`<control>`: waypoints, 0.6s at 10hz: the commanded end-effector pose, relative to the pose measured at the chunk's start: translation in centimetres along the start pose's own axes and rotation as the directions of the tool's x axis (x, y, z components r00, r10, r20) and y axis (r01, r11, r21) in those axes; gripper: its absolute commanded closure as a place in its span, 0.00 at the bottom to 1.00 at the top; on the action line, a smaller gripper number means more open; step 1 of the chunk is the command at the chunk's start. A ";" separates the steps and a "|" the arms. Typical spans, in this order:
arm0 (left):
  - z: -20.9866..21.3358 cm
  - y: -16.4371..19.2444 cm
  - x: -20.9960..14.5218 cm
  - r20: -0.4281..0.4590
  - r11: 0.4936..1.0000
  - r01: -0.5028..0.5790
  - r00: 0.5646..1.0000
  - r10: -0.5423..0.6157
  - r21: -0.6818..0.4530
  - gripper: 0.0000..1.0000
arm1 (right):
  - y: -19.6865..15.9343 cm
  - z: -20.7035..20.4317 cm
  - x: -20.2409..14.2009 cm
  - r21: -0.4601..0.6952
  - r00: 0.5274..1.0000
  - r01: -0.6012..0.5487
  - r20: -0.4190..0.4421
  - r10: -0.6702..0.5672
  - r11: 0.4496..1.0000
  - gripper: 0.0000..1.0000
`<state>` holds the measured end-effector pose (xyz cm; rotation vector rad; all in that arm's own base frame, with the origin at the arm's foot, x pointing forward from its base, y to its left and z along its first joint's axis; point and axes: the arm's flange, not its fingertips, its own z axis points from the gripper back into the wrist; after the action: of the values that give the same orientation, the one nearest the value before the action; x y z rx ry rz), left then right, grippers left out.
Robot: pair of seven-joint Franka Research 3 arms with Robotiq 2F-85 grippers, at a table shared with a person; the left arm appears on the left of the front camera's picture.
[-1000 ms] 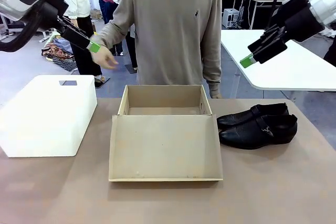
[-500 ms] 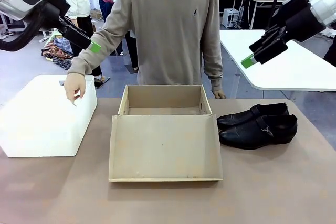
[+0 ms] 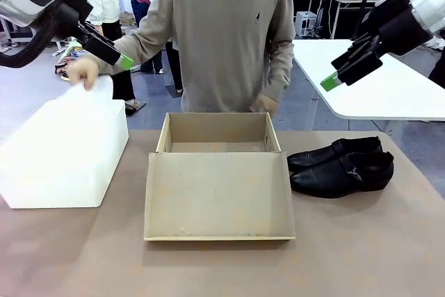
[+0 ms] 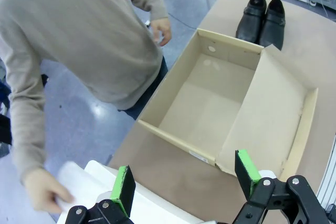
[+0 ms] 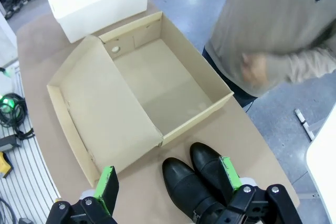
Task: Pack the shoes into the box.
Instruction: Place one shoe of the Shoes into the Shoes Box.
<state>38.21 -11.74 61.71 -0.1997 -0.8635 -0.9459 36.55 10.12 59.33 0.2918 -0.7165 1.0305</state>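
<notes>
Left gripper (image 4: 184, 174): raised high, up and left of the box (image 3: 217, 129); jaws spread wide, nothing between them.
Right gripper (image 5: 168, 178): raised high, up and right of the box; jaws also wide apart, nothing gripped.
Open room, left of the box: a narrow strip of bare table (image 3: 361, 241) runs between it and the white box (image 3: 62, 165).
Open room, near side: the lid flap (image 3: 219, 196) lies flat towards the robot; bare table lies beyond its front edge.
Open room, right of the box: the shoes (image 3: 341, 165) lie there, with clear table past them to the table's edge.
Writing: a pale strip label (image 4: 197, 155) sits on the box's wall by the hinge; too small to read.
White box: the person's hand (image 3: 83, 71) lifts a white sheet (image 3: 97, 99) above it; paper or foam, I cannot tell.
The box: open, its bare cardboard floor showing; the person's other hand (image 3: 264, 104), blurred, is just behind its far wall.
The shoes: black pair on the table, side by side, toes pointing at the box, just beside the lid's right edge.
</notes>
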 end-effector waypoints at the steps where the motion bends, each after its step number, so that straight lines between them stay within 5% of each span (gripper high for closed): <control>1: 0.1 0.0 -0.2 0.010 1.000 -0.004 1.000 0.004 -0.011 0.00 | -2.7 1.2 0.7 -0.023 0.993 -0.082 -0.084 0.079 0.996 0.00; 6: 0.1 0.0 -0.2 0.010 1.000 -0.004 1.000 0.004 -0.011 0.00 | -9.7 0.4 1.6 0.009 0.869 -0.311 -0.402 0.288 0.950 0.00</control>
<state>38.19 -11.74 61.70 -0.1993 -0.8632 -0.9460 43.70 6.30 60.80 -0.0083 -0.4723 1.2427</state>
